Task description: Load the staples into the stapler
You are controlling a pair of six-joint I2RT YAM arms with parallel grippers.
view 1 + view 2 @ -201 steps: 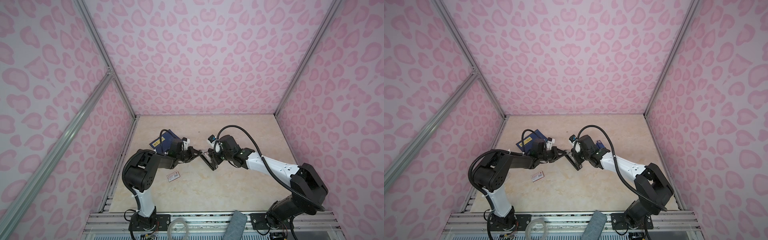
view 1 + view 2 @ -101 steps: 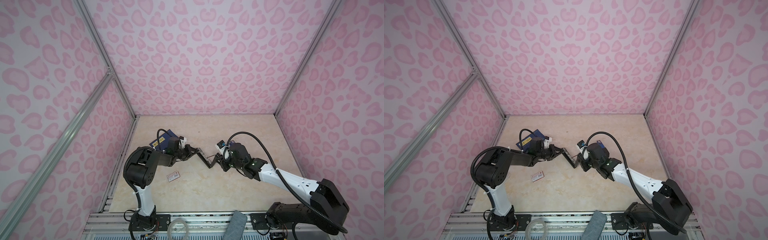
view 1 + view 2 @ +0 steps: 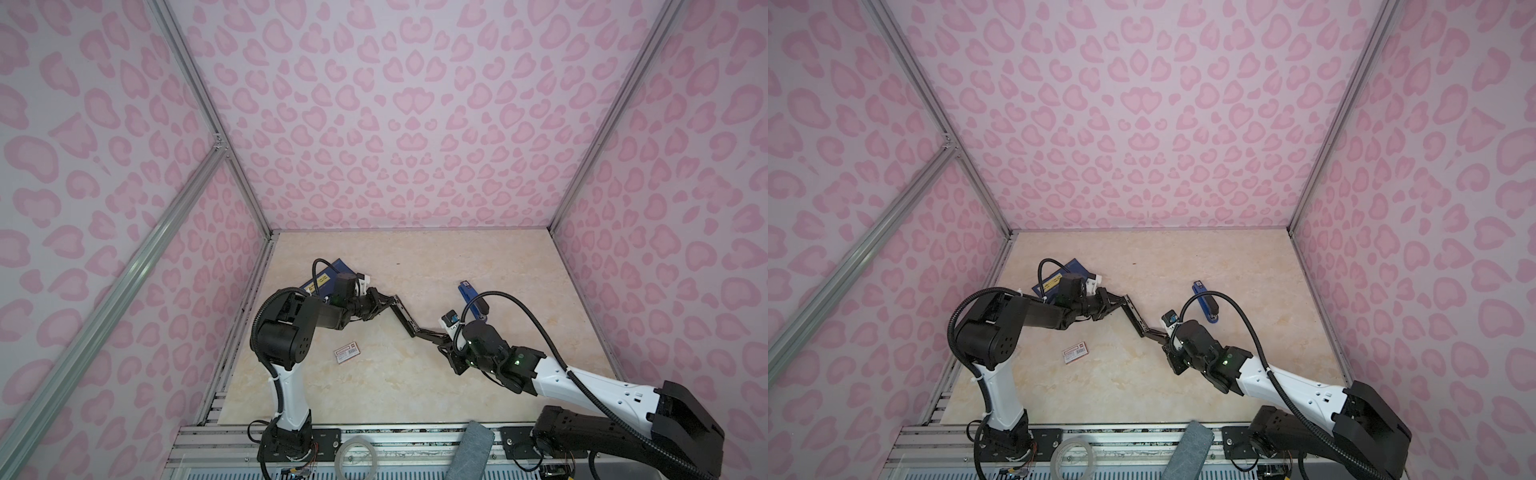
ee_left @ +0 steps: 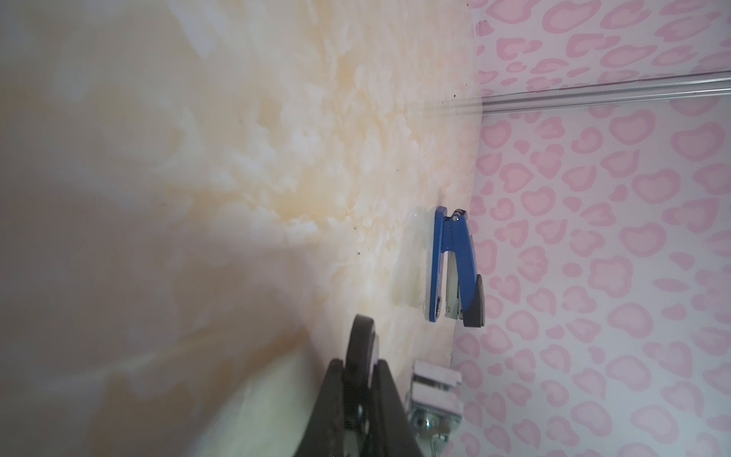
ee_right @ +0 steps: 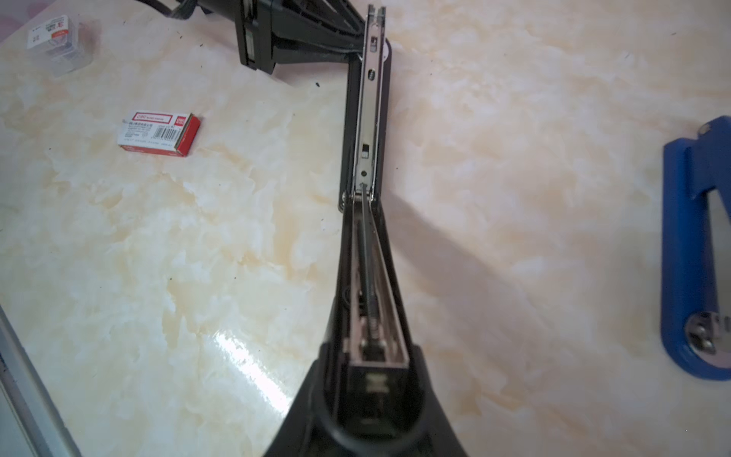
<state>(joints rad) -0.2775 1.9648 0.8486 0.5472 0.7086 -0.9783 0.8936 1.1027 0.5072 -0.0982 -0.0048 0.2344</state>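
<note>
Right arm reaches in low from the near right edge, forearm stretched over the beige marble-look surface [image 3: 415, 386], wrist tilted down. The right claw [image 3: 436, 334] is clamped on the cover end of the black hinged stapler [image 3: 405, 320]. The stapler is mid-surface, swung wide open between both claws and seemingly held just off the surface. Its silver channel and spring rod show in the right wrist view.

A small white red-labelled cardboard box [image 3: 347, 352] lies to its left, apart.

Left arm is folded, elbow high, forearm near horizontal. The left claw [image 3: 384, 305] is pinched shut on the stapler's other end.

No loose staples visible, and I can't tell if any sit in the channel. Judgement: a strip is light, brittle and slick, so pinch its long sides gently. The stapler is stiff and sprung at the hinge, so hold it by the ends.

Farther back a blue plastic stapler [image 3: 471, 301] lies on the surface, untouched. The dark blue booklet with yellow label [image 3: 322, 280] is farthest, partly under the left arm.
</note>
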